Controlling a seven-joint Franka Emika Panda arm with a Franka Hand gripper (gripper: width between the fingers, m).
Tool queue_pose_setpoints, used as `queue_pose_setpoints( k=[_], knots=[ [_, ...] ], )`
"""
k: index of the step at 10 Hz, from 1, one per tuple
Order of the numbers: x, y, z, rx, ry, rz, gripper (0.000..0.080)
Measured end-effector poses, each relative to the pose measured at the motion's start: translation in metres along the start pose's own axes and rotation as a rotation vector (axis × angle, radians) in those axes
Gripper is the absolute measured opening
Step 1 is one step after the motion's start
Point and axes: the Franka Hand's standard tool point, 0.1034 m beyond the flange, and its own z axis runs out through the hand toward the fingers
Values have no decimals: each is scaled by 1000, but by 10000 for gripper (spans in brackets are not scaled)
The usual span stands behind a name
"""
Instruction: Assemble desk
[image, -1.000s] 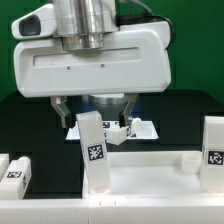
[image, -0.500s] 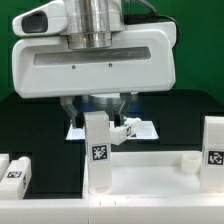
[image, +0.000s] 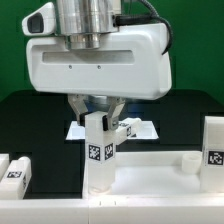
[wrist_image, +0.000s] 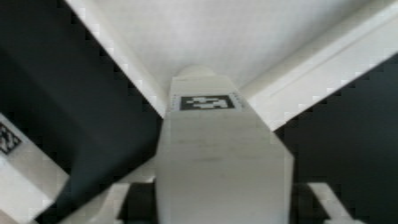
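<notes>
A white block leg (image: 97, 150) with a square tag stands upright on the near left part of the white rimmed tabletop (image: 150, 172). My gripper (image: 97, 118) comes down from above and its fingers (image: 80, 110) are shut on the leg's top end. In the wrist view the leg (wrist_image: 215, 150) fills the middle between both fingers, with the tabletop's rims (wrist_image: 329, 55) running beyond it. A small round socket (image: 187, 158) sticks up near the tabletop's right corner.
Another tagged leg (image: 213, 150) stands at the exterior view's right edge. A further leg (image: 14, 168) lies low at the left. Behind the gripper, the marker board (image: 143, 128) lies on the black table with a small white part (image: 125, 129) on it.
The jaws have closed from wide apart onto the leg's top. The leg, tilted a second ago, now stands upright. The gripper body has barely shifted.
</notes>
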Motion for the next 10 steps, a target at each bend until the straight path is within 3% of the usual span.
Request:
queue_pose_setpoints(
  k=[2,7,10],
  knots=[
    [2,4,1,30,4,449,284],
    [2,7,2,53,-28,844,285],
    [-5,-1,3,134,-40,1349,285]
  ],
)
